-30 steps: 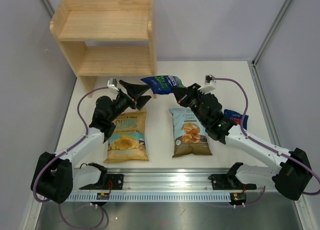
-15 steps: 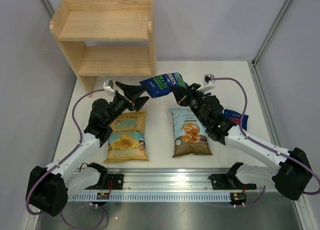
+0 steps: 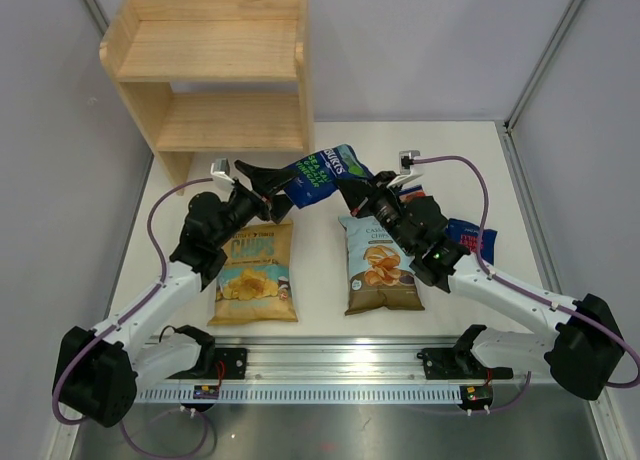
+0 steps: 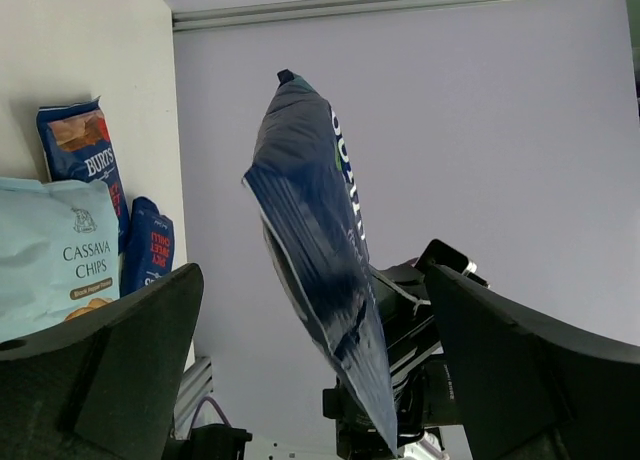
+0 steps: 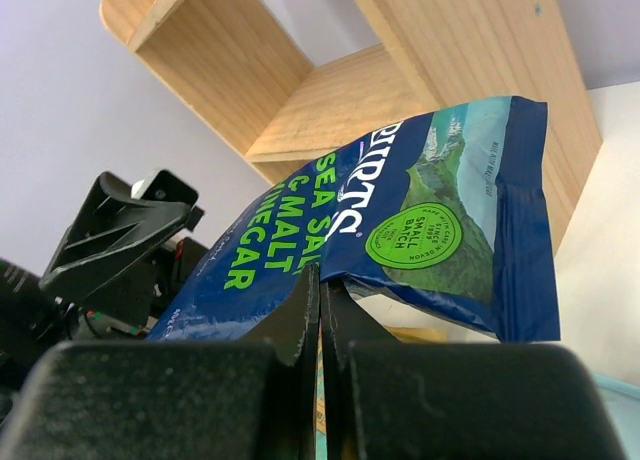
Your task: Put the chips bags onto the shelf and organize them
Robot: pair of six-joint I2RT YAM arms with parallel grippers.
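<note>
Above the middle of the table [image 3: 318,280], the right gripper [image 3: 352,187] is pinching a dark-blue BURTS bag [image 3: 322,170] by one edge, and in its own wrist view its two fingers are pressing tight together on the foil. That bag is hanging in the air, tilted, between the two arms and near the front right corner of the wooden shelf [image 3: 215,120], touching neither shelf nor table.

From the left, the left gripper [image 3: 283,188] is reaching toward the bag with its jaws spread wide. Its wrist camera is showing the bag edge-on between the two fingers, but I cannot tell whether either finger is touching it.

Down on the table, the yellow CHIPS bag [image 3: 254,272] is lying flat and face up by the left arm. Beside it, with a strip of table between them, the Cassava Chips bag [image 3: 380,265] is lying face up under the right arm. Just past that one, toward the right side, two more BURTS bags [image 4: 80,155] are lying close together, and the right arm is hiding part of them from above.
</note>
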